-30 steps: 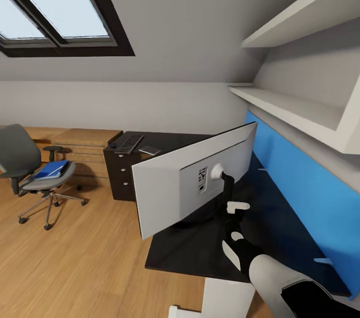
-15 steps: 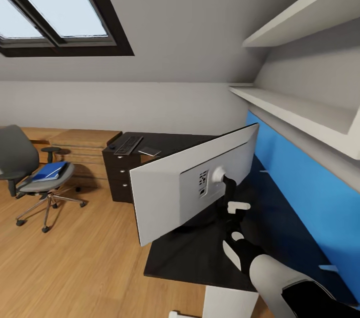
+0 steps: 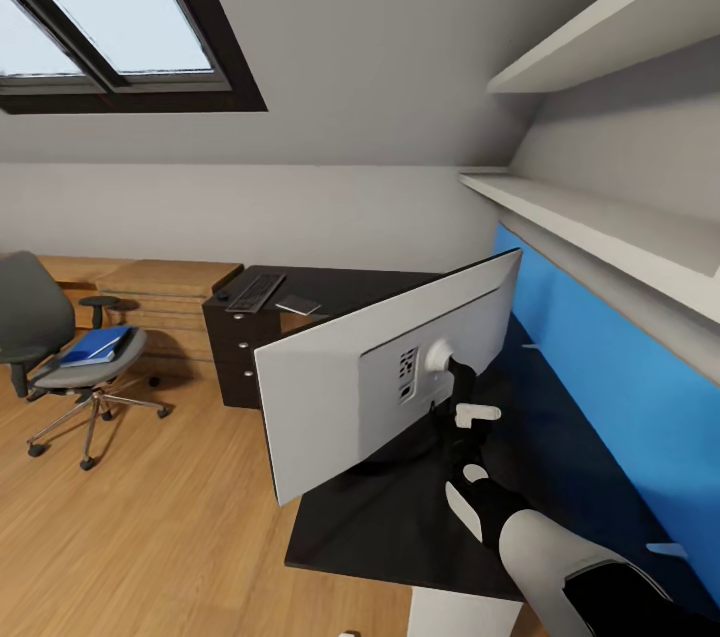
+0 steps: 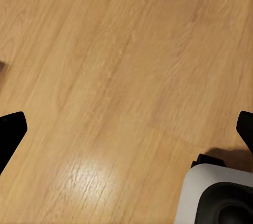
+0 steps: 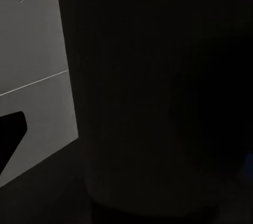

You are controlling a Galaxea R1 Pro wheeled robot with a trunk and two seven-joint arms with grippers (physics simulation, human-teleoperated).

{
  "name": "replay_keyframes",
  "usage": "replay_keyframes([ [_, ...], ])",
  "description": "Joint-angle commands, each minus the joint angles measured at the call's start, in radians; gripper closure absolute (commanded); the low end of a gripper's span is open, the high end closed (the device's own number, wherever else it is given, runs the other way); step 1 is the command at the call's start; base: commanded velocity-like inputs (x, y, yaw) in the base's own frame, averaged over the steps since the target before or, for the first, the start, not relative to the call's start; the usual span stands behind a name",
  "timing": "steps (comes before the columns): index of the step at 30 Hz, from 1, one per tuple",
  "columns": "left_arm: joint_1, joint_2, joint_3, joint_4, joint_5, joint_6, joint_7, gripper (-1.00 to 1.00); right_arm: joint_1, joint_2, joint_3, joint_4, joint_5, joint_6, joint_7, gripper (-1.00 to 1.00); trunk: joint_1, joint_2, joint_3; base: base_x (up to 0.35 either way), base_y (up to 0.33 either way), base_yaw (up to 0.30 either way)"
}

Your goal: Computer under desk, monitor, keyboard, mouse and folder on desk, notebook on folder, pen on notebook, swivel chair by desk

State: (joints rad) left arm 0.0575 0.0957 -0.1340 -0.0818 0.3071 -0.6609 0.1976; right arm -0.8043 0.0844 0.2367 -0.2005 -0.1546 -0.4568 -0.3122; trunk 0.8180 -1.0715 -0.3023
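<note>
The white-backed monitor [image 3: 340,387] stands tilted on the black desk [image 3: 380,517], its back toward me. My right gripper [image 3: 458,405] is open behind it; one fingertip [image 5: 10,134] shows beside the monitor's back panel [image 5: 31,66]. The keyboard [image 3: 258,290], a small dark mouse [image 3: 224,295] and a flat grey notebook [image 3: 298,304] lie on the far end of the desk. A blue folder [image 3: 95,344] rests on the seat of the grey swivel chair [image 3: 40,317] at the left. My left gripper [image 4: 129,126] hangs open over the wooden floor.
A dark drawer unit [image 3: 235,352] sits under the desk's far end. A blue wall panel [image 3: 600,367] and white shelves [image 3: 600,227] run along the right. Low wooden cabinets [image 3: 160,282] line the back wall. My base [image 4: 216,195] shows on the floor.
The whole picture has shifted slightly, so the camera moved. The monitor's near edge only appears a little further to the left in the picture.
</note>
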Motion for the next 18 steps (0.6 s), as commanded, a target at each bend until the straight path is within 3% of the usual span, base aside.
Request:
replay_keyframes([
  [1,0.001,0.000,-0.009,-0.003,0.004,0.000,0.006,-1.00,-0.001,0.000,0.009,0.001,-0.010,-0.004,-0.004,-1.00,0.000,-0.001,-0.001,0.002,0.000,0.000],
  [2,0.001,0.000,-0.009,-0.003,0.004,0.000,0.006,-1.00,-0.001,0.000,0.009,0.001,-0.010,-0.003,-0.006,1.00,0.000,-0.001,-0.001,0.000,0.000,0.000],
  [18,0.001,0.000,-0.010,-0.003,0.004,0.000,0.006,-1.00,-0.001,-0.002,0.009,0.001,-0.010,-0.002,-0.007,1.00,0.000,-0.001,-0.001,0.000,0.000,0.000],
])
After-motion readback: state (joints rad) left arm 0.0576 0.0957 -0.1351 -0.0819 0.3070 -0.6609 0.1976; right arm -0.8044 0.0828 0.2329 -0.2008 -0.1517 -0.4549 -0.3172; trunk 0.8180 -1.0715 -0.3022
